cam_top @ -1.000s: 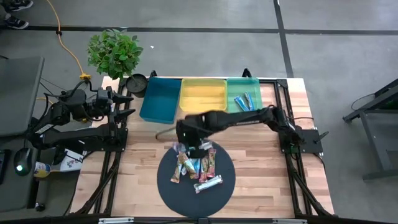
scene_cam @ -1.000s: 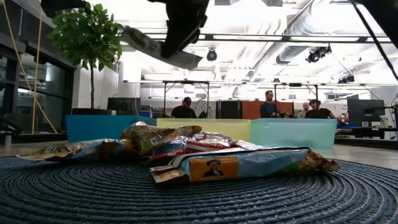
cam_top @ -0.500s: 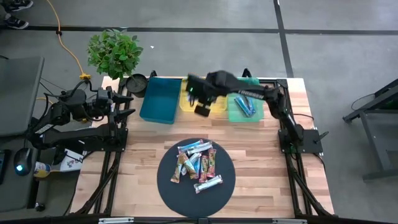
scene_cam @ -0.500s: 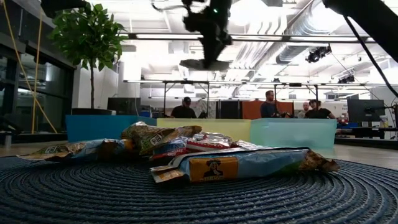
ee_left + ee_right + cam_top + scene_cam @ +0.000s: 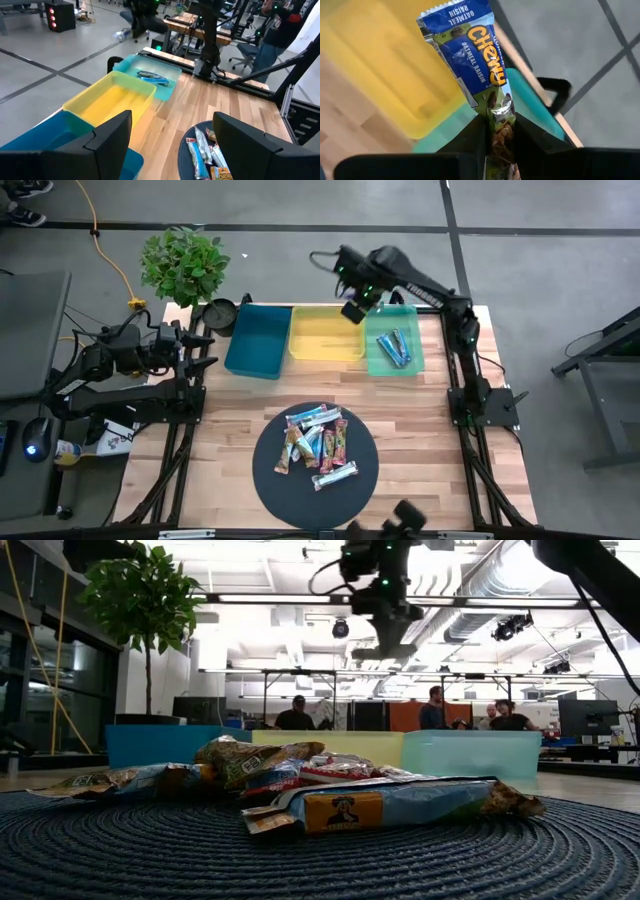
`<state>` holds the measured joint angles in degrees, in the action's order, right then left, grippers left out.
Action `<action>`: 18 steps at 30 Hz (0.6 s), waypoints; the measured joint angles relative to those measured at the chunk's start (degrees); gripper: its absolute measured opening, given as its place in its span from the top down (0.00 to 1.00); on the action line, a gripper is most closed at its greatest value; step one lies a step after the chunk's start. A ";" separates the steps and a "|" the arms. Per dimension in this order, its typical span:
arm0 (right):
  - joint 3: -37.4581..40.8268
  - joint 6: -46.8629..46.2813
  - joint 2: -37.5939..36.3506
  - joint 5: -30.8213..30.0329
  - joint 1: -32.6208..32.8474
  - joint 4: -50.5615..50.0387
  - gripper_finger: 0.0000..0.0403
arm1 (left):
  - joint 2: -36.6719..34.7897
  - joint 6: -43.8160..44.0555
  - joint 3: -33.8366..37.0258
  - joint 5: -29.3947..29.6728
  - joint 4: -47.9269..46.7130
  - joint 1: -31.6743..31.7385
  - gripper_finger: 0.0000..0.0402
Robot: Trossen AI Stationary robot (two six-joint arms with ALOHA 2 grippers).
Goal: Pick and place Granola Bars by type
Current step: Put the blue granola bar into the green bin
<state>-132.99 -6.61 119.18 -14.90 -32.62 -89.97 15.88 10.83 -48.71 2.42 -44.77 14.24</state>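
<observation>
Behind the table the workshop is busy with people at desks, but your concern is up at the bins. A second ago your right hand (image 5: 352, 308) was over the round mat (image 5: 268, 480), well above the pile; half a second ago it was passing above the yellow bin (image 5: 326, 333); now it hangs high at the seam between that bin and the teal bin (image 5: 378, 360), clamped on the tail of a blue Chewy bar (image 5: 470, 52) — the wrapper sticks out past the fingers. That means one bar has left the pile and is nearly at its drop. Two blue bars (image 5: 393, 347) already lie in the teal bin, so I judge that is where this one belongs. The rest of the Granola Bars (image 5: 318, 443) wait on the mat. Your left hand (image 5: 170, 145) is parked at the table's left edge, fingers apart — holding nothing.
</observation>
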 joint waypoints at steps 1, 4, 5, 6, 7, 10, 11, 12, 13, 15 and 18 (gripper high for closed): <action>0.00 -0.41 -0.62 0.16 -1.22 0.00 0.83 | 0.00 0.00 0.00 0.00 0.03 0.00 0.32; 0.00 -0.98 -2.55 0.85 -4.59 0.00 0.83 | 0.00 0.00 0.00 0.00 0.02 0.00 0.32; 0.00 -1.23 -3.12 0.86 -5.58 -0.01 0.83 | 0.00 0.00 0.00 0.00 0.02 0.00 0.32; 0.00 -1.36 -3.78 0.81 -6.53 -0.02 0.83 | 0.00 0.00 0.00 0.00 0.02 0.00 0.32; 0.00 -1.36 -4.38 0.82 -7.37 0.00 0.83 | 0.00 0.00 0.00 -0.02 0.02 0.00 0.32; 0.36 -1.75 -6.26 1.58 -9.45 0.06 0.83 | 0.00 0.00 0.00 0.00 0.02 0.00 0.32; 1.11 -2.25 -7.04 1.84 -9.91 0.03 0.83 | 0.00 0.00 0.00 0.00 0.03 0.00 0.32; 2.26 -2.67 -7.96 1.83 -10.27 0.01 0.83 | 0.00 0.00 0.00 -0.02 0.04 0.00 0.32; 4.05 -3.44 -9.12 1.79 -10.62 0.01 0.83 | 0.00 0.00 0.00 -0.02 0.04 0.00 0.32; 8.86 -5.65 -11.66 2.04 -11.10 0.01 0.83 | 0.00 0.00 0.00 0.00 0.04 0.00 0.32; 17.96 -8.41 -15.37 4.13 -11.32 0.32 0.83 | 0.00 0.00 0.00 0.00 0.04 0.00 0.32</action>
<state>-115.03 -15.02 103.81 -10.77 -43.94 -89.66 15.88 10.83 -48.71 2.42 -44.73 14.24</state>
